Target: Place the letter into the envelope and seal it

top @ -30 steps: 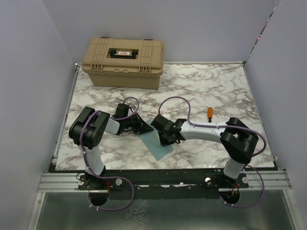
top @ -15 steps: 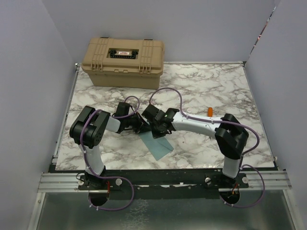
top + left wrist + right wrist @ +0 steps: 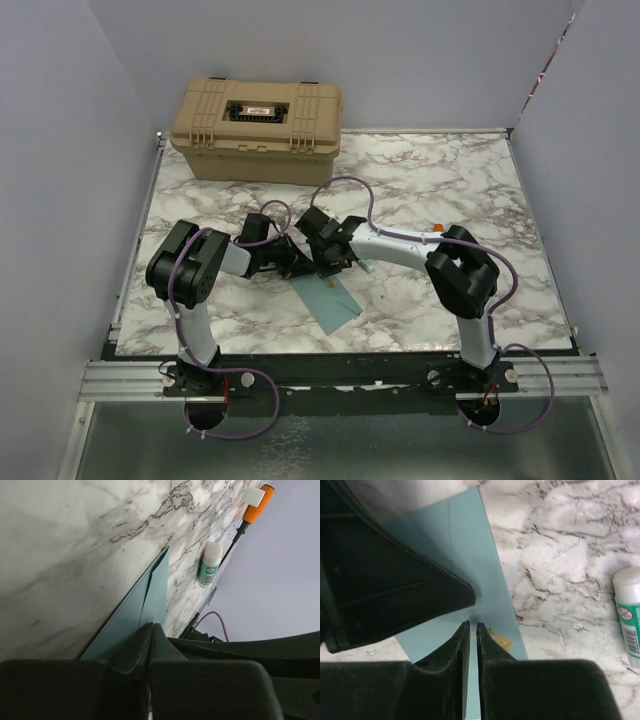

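Observation:
The teal envelope [image 3: 327, 297] lies flat on the marble table between the arms. It also shows in the left wrist view [image 3: 145, 597] and the right wrist view [image 3: 470, 565]. My left gripper [image 3: 300, 264] [image 3: 151, 625] is shut, with its tips resting on the envelope's far end. My right gripper [image 3: 328, 264] [image 3: 473, 624] is shut with only a hairline gap. It hovers over the envelope, tip to tip with the left gripper's finger [image 3: 400, 585]. A yellowish stain marks the envelope beside my right fingers. The letter is not in view.
A glue stick [image 3: 209, 565] [image 3: 628, 615] lies on the table just right of the envelope. An orange-handled screwdriver [image 3: 256, 504] [image 3: 437, 229] lies further right, partly behind the right arm. A tan plastic case [image 3: 258, 128] stands at the back left.
My right arm has swung left and away from me, bringing its gripper from the envelope's right edge up against the left gripper. The left arm has barely moved.

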Controlling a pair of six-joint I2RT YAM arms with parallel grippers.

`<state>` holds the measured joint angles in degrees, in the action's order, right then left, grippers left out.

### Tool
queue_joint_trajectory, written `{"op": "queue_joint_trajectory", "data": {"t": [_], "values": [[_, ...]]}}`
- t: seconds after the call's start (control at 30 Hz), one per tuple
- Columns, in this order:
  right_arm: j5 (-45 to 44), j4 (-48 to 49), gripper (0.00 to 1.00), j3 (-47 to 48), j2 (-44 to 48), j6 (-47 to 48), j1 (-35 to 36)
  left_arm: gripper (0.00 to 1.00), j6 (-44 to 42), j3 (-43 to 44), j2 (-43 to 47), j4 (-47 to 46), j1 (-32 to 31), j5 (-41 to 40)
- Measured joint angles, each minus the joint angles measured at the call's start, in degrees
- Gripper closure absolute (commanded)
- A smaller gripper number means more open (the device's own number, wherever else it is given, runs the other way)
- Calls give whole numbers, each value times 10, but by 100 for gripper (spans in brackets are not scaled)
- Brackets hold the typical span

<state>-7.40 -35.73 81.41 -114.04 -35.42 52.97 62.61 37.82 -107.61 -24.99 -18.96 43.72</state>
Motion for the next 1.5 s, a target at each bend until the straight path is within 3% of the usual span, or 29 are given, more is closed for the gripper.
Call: {"op": "queue_joint_trajectory", "data": {"t": [0.47, 0.7, 1.03, 1.5], "values": [[15, 24, 88, 20, -28, 28, -1, 100, 2, 0, -3, -4, 1, 4], [33, 62, 96, -21, -6, 56, -1, 100, 6, -2, -3, -7, 2, 3], [70, 87, 90, -95, 42, 98, 14, 100, 6, -7, -3, -18, 5, 3], [24, 31, 79, -52, 19, 83, 26, 100, 3, -7, -3, -17, 5, 3]]}}
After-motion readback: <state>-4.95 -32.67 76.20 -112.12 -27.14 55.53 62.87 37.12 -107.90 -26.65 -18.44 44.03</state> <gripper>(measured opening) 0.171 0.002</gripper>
